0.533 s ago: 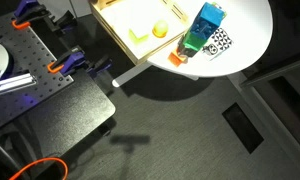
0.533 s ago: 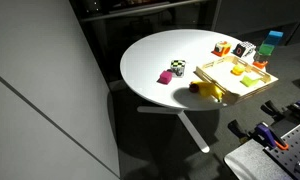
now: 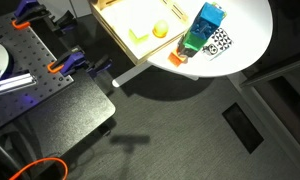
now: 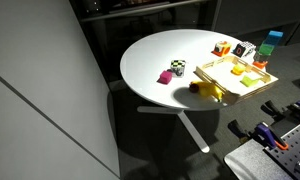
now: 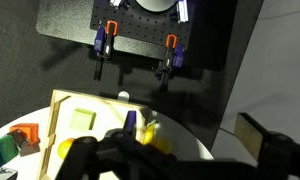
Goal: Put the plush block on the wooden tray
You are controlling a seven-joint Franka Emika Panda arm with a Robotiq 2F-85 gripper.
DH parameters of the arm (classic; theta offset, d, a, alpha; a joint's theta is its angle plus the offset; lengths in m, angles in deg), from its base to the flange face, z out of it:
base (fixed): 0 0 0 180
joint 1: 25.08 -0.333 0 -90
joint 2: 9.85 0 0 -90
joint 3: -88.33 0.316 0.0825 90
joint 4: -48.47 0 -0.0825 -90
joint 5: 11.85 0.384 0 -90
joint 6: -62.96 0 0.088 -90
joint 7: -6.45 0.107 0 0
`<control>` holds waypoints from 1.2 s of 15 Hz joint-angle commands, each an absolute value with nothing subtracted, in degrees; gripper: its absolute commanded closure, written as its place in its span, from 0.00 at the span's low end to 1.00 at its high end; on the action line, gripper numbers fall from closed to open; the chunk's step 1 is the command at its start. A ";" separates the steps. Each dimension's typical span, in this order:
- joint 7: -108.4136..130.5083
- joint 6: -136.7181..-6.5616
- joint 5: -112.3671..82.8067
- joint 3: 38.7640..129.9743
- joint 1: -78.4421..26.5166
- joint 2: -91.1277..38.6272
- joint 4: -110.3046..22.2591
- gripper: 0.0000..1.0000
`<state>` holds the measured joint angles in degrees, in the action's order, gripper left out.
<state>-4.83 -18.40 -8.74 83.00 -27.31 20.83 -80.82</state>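
Observation:
The plush block, green and black checked, lies on the round white table, left of the wooden tray. A smaller dark and pink block lies beside it. The tray also shows in an exterior view and in the wrist view; it holds yellow pieces. My gripper shows only in the wrist view. It hangs high above the table's edge near the tray, with its fingers wide apart and nothing between them. The plush block is out of the wrist view.
A blue and green block, a black and white checked cube and an orange piece stand on the table beside the tray. A yellow object lies at the tray's near edge. The black base plate with clamps is near the table.

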 commanded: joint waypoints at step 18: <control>-12.19 -49.60 -9.16 84.17 -26.74 1.27 -82.50 0.00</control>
